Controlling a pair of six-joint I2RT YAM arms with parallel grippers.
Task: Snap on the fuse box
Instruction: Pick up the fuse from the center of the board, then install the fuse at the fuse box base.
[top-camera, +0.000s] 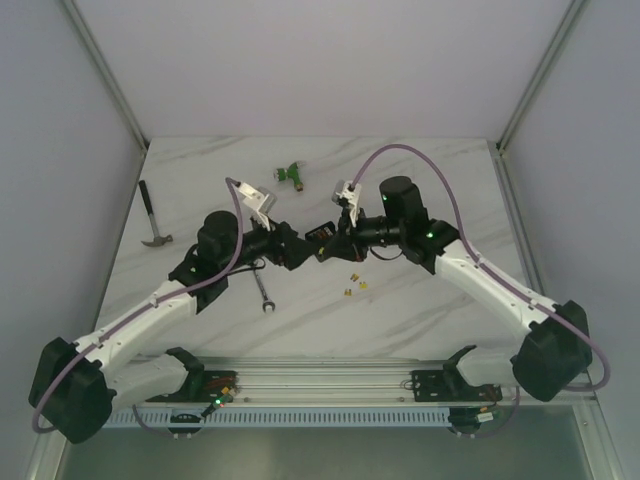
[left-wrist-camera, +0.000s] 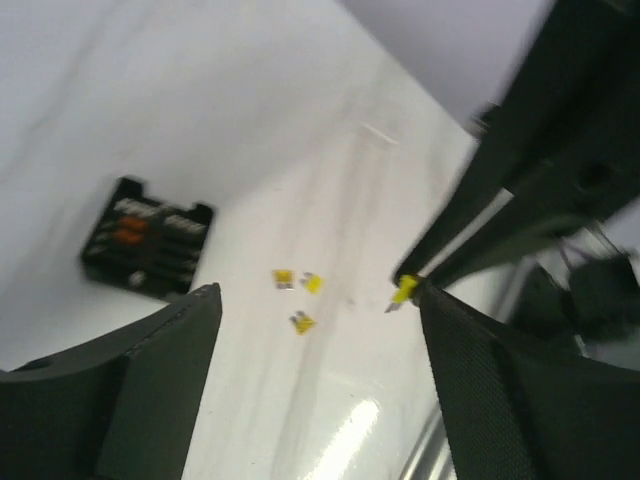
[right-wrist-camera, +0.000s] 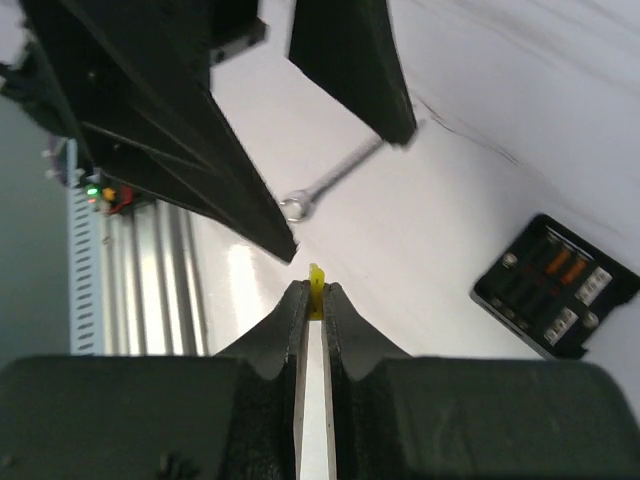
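Note:
The fuse box (left-wrist-camera: 148, 237) is a small black square box lying on the white table, its orange fuses showing and no lid on it that I can see. It also shows in the right wrist view (right-wrist-camera: 558, 285) and in the top view (top-camera: 320, 232). My right gripper (right-wrist-camera: 315, 295) is shut on a small yellow fuse (right-wrist-camera: 316, 283) and holds it above the table, beside the box. My left gripper (left-wrist-camera: 318, 300) is open and empty, its fingers either side of the right gripper's tips (left-wrist-camera: 404, 290). The two grippers meet at mid-table (top-camera: 318, 250).
Three loose yellow fuses (left-wrist-camera: 297, 295) lie on the table near the box. A small wrench (top-camera: 263, 293) lies in front of the left arm. A hammer (top-camera: 152, 215) lies at the left edge and a green connector (top-camera: 292, 176) at the back.

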